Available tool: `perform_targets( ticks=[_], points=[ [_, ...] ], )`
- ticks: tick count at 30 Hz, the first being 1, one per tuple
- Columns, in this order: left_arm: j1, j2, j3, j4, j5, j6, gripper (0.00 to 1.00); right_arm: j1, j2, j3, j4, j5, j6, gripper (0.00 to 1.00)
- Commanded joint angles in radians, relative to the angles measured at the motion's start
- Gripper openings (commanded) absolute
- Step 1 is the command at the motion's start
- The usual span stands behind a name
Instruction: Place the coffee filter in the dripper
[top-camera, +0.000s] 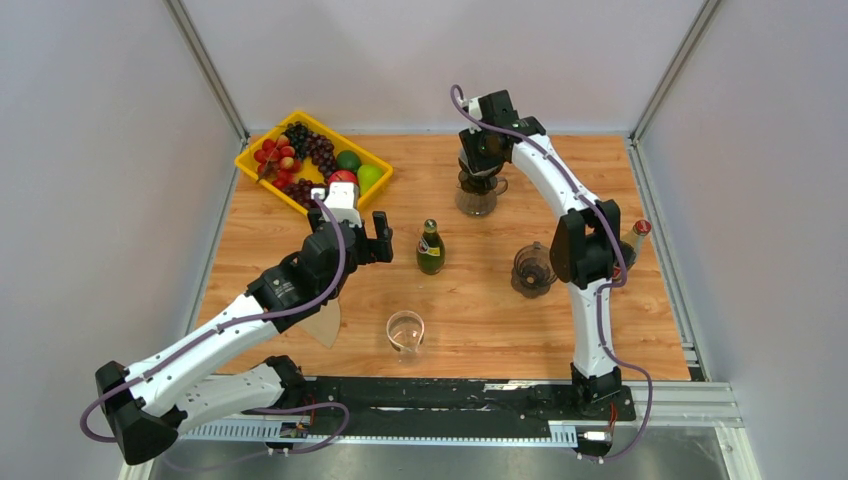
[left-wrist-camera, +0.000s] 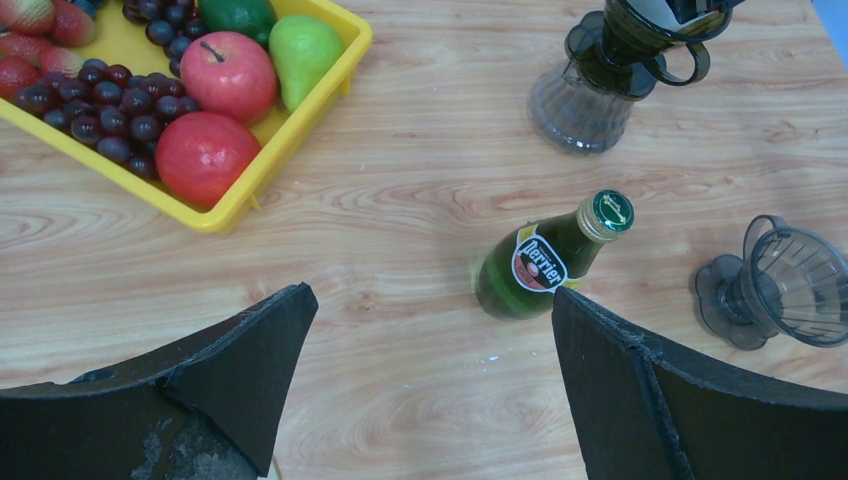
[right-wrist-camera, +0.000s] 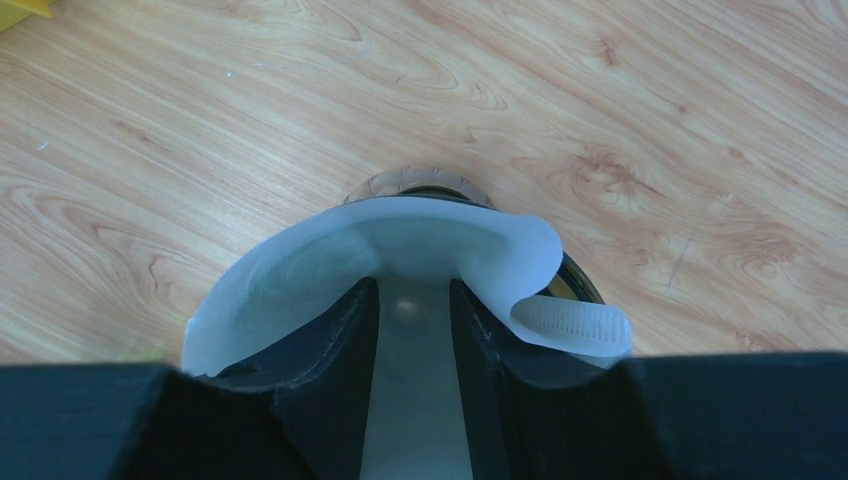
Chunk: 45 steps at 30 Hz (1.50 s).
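- The right gripper (right-wrist-camera: 413, 288) is down over the dark smoky dripper (right-wrist-camera: 415, 183). The dripper sits on a ribbed glass server (left-wrist-camera: 580, 105) at the far side of the wooden table (top-camera: 470, 310).
- The white paper cone filter (right-wrist-camera: 300, 265) lies open in the dripper's mouth, wrapped around the two black fingers (right-wrist-camera: 345, 340). The dripper's rim shows just past the paper's far edge and again at its right.
- The jaws stand narrowly parted, with pale paper showing in the gap. Nothing looks pinched between them, though I cannot tell whether the pads touch the paper.
- The filter's right edge curls over, its ribbed seam folded down, so the paper does not lie flush all round.
- The step in hand looks like seating and letting go. The filter is in the dripper and the task seems close to done.
- The next move probably calls for a straight lift out of the cone, jaws kept clear of the walls so the light paper does not ride up with them. The curled edge may need pressing flat.
- The left gripper (left-wrist-camera: 432, 298) hangs wide open and empty above the table. It is near the green glass bottle (left-wrist-camera: 545, 265) and well apart from the dripper, and it looks to have no part in this step.
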Motion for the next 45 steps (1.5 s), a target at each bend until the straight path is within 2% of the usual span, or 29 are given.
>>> perform_targets(
  ticks=[1,5,12,14,17,23,45],
  points=[
    [0.004,0.002,0.024,0.005,-0.017,0.021,1.00,0.006,0.039,0.039,-0.041,-0.002,-0.028,0.43],
    [0.004,0.004,0.026,0.004,-0.020,0.022,1.00,0.007,0.041,0.040,-0.050,0.000,-0.027,0.51],
    [0.003,0.000,0.026,0.001,-0.019,0.023,1.00,0.007,0.033,0.046,-0.067,0.013,-0.015,0.54],
    [0.003,0.000,0.026,0.001,-0.020,0.022,1.00,0.008,0.029,0.048,-0.071,0.010,-0.008,0.51],
    [0.003,-0.003,0.026,-0.002,-0.021,0.020,1.00,0.008,0.024,0.053,-0.072,0.008,0.002,0.40],
    [0.004,-0.009,0.026,-0.003,-0.018,0.020,1.00,0.009,0.010,0.070,-0.072,-0.004,0.013,0.31],
    [0.003,-0.019,0.025,0.003,0.008,0.012,1.00,0.009,-0.103,0.143,-0.065,0.004,0.081,0.47]
  ],
)
